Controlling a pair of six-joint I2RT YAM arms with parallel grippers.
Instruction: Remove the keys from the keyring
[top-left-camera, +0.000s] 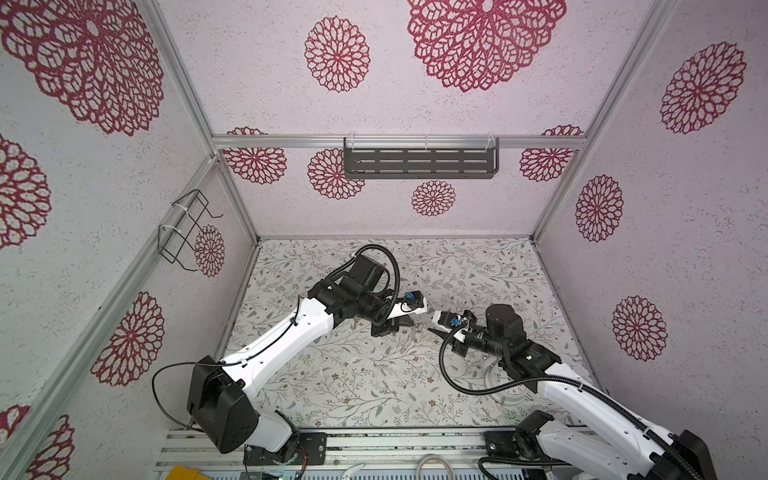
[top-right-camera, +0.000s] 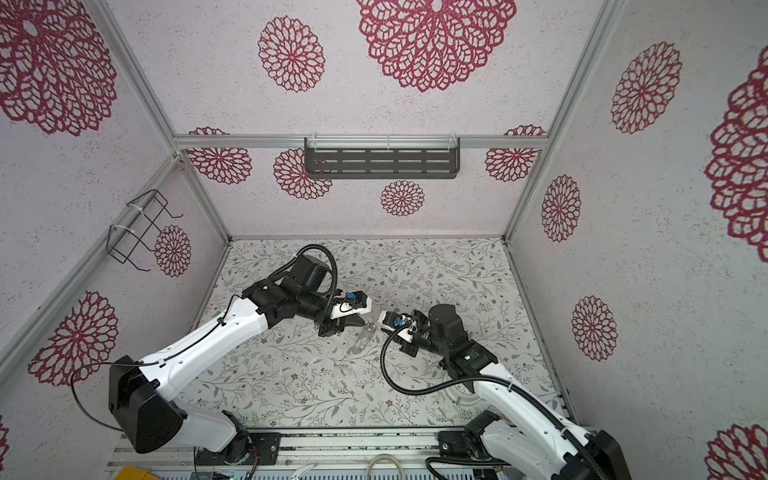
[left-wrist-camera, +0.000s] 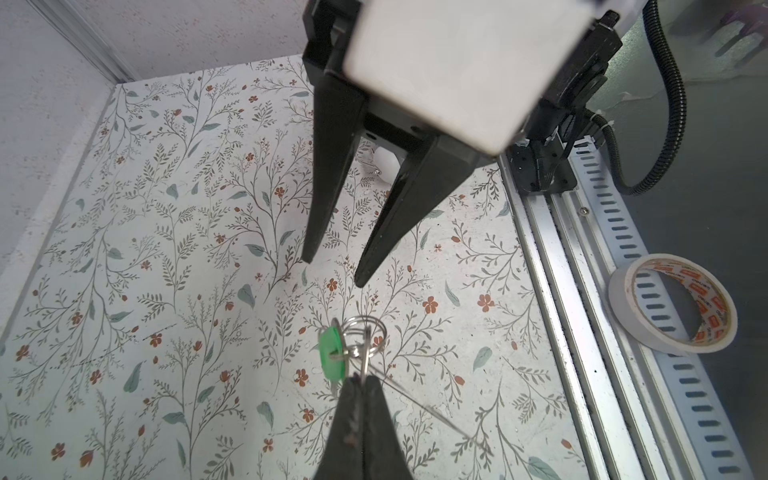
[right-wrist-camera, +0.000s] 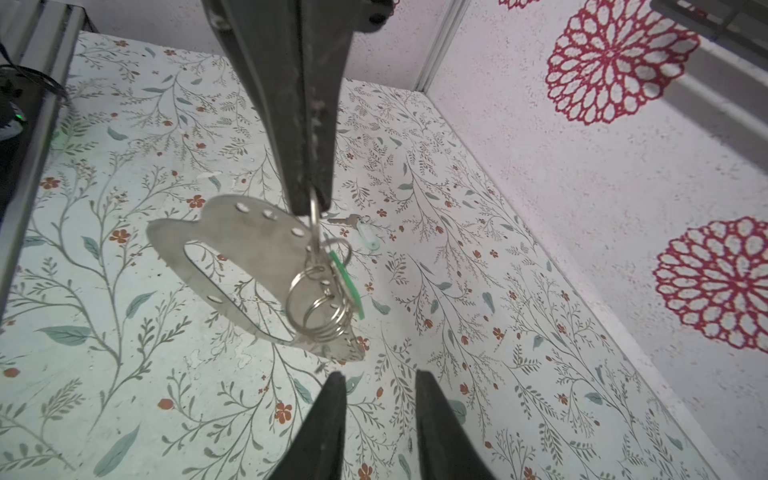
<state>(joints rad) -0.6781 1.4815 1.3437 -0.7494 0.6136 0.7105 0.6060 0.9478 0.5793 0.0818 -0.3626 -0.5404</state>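
my left gripper (right-wrist-camera: 311, 199) clamps the keyring (right-wrist-camera: 257, 232) by a wire ring (right-wrist-camera: 314, 216) so it hangs clear of the table (right-wrist-camera: 104, 374), green-tagged key (right-wrist-camera: 345, 282) dangling beside it. my right gripper (right-wrist-camera: 378, 374) hovers just short of the keyring, jaws parted and empty, ready for that key; the white-tagged key (right-wrist-camera: 365, 235) lies on the table beyond the keyring, apparently freed.

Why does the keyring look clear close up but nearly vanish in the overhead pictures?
Right wrist view: the keyring hangs near the lens, fairly sharp. Both top views: wide-angle, far off, so it is faint against the busy table pattern. Left wrist view: edge-on, a thin line.
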